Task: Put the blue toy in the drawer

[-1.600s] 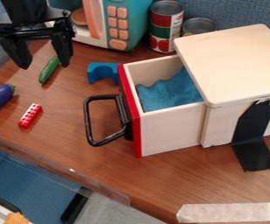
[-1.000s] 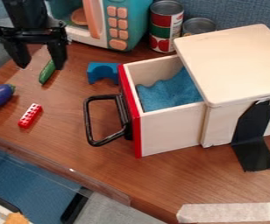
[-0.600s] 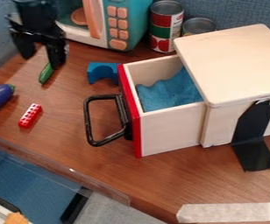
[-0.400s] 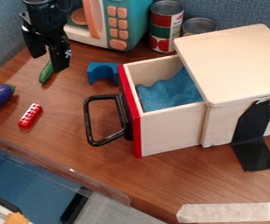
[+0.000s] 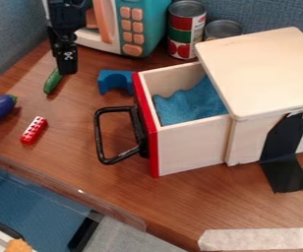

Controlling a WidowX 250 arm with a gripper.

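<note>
Right, the blue arch block (image 5: 116,74) lies on the bench (image 5: 75,160), outside the drawer (image 5: 194,150), close beside the outer face of its red front panel (image 5: 152,142). Can't tell if the two touch.

Gripper (image 5: 59,64) above the toy cucumber (image 5: 53,81), seen nearly side-on; tips look apart, nothing held. From it the block is off to the right of view and a little nearer the camera.

Block's long axis runs roughly across the view, one end toward the gripper, the other toward the red panel. Curved cutout faces the near side. My reading: approach stage, nothing delivered. Next move calls for a short sideways carry, then a descent astride the block's narrow width, one side of the grip far, one near.

Tight spots: red panel at the block's right end, toy microwave (image 5: 134,24) behind. Drawer handle (image 5: 99,135) juts out on the near side. More room to manoeuvre toward the red toy brick (image 5: 34,130). A grip set too far right might knock the panel and shove the drawer.

Drawer stands pulled out, blue cloth (image 5: 190,106) inside, wooden cabinet top (image 5: 266,69) covering the rear. After the grasp, I'd judge, lift over the panel's upper edge and release well forward of that cover.
</note>
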